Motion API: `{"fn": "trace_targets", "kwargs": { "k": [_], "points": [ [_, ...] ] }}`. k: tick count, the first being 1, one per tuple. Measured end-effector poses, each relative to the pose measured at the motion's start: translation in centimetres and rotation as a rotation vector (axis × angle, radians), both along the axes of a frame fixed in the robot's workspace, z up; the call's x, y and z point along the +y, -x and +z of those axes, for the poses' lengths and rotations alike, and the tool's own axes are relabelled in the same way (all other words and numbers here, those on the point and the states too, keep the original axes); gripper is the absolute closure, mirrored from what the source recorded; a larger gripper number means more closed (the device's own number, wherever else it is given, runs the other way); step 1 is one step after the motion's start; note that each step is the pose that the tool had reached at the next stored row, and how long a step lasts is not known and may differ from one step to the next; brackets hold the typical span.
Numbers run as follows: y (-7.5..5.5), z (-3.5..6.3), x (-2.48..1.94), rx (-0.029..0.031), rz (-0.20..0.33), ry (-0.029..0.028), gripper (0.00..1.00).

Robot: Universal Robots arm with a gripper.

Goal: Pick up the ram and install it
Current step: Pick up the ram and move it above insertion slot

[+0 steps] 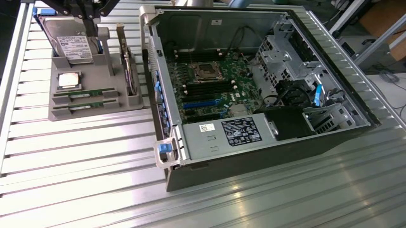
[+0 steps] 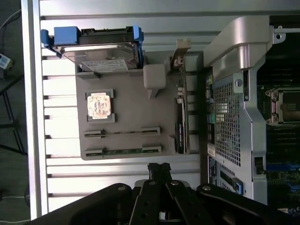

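Black jaws, shiny black bars (image 2: 187,206) crossing like scissors, small round silver screws (image 2: 123,188) on the bars, narrow dark tips (image 2: 153,168)

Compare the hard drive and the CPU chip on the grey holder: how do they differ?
The hard drive is larger than the CPU chip. The hard drive stands propped at a tilt; the CPU chip lies flat. The hard drive carries a white label and blue brackets; the CPU chip is bare metal. Both sit on the grey holder.

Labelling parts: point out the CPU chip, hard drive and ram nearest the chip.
CPU chip (image 2: 99,105), wrist view, top centre.
hard drive (image 2: 105,65), wrist view, white label.
ram nearest the chip (image 1: 85,93), exterior view, mid-length.
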State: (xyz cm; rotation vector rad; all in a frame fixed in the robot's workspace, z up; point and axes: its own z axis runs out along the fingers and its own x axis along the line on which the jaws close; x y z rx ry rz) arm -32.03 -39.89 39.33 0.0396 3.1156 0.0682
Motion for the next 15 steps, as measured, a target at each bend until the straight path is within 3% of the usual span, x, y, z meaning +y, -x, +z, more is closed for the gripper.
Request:
{"fn": "trace_targets", "kwargs": {
  "k": [15],
  "points": [
    [0.0,0.0,0.0,0.0,0.105,0.0001,0.89]
  ]
}}
